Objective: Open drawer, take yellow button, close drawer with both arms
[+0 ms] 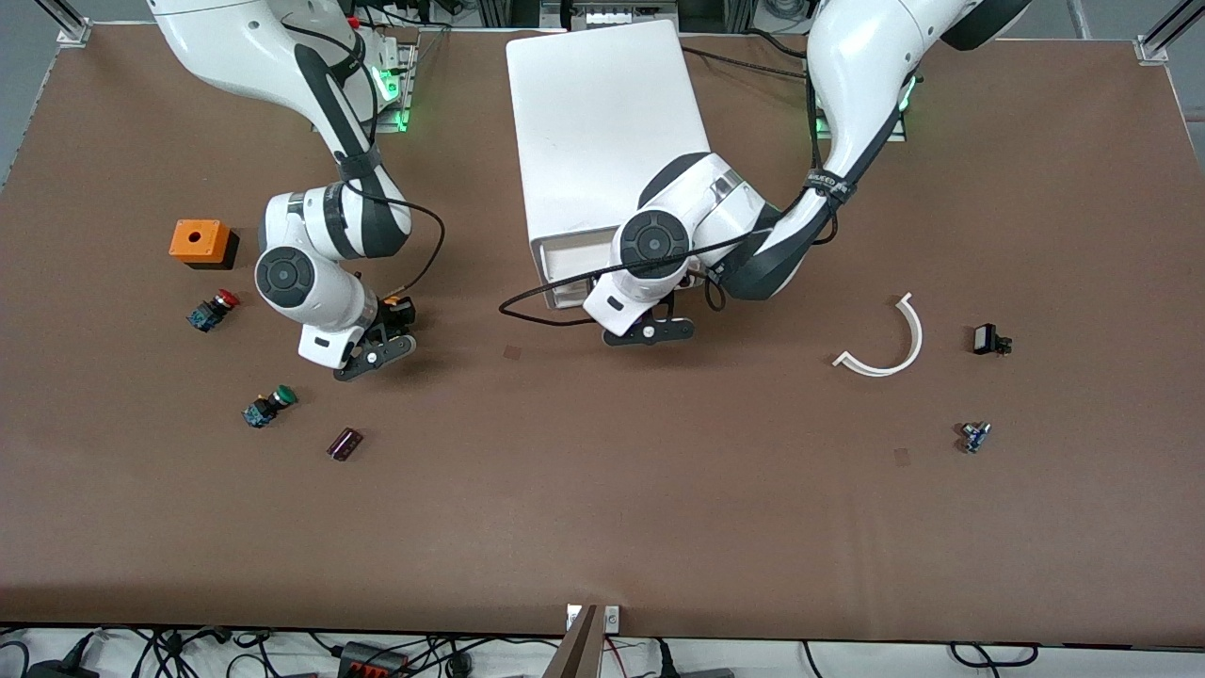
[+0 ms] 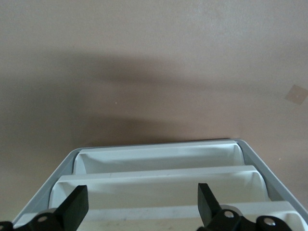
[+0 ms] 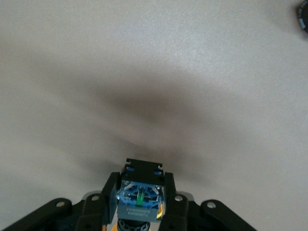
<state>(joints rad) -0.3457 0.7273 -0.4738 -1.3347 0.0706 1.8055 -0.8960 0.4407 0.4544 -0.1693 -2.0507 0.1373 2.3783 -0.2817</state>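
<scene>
My right gripper [image 1: 388, 330] is shut on the button [image 1: 401, 305], a little above the bare table beside the cabinet, toward the right arm's end. In the right wrist view the button's blue and black body [image 3: 141, 195] sits between the fingers [image 3: 109, 190], with a bit of orange cap below it. My left gripper [image 1: 650, 331] is well above the table in front of the white cabinet [image 1: 602, 132], at its drawers [image 1: 565, 278]. In the left wrist view it [image 2: 141, 207] is open and empty over the drawer fronts [image 2: 159, 175], which show as stepped white ledges. I cannot tell whether one sticks out.
An orange box [image 1: 200, 242], a red-capped button [image 1: 213, 310], a green-capped button [image 1: 268, 407] and a small dark block [image 1: 345, 443] lie toward the right arm's end. A white curved strip [image 1: 890, 344], a black part [image 1: 988, 340] and a small blue part [image 1: 975, 436] lie toward the left arm's end.
</scene>
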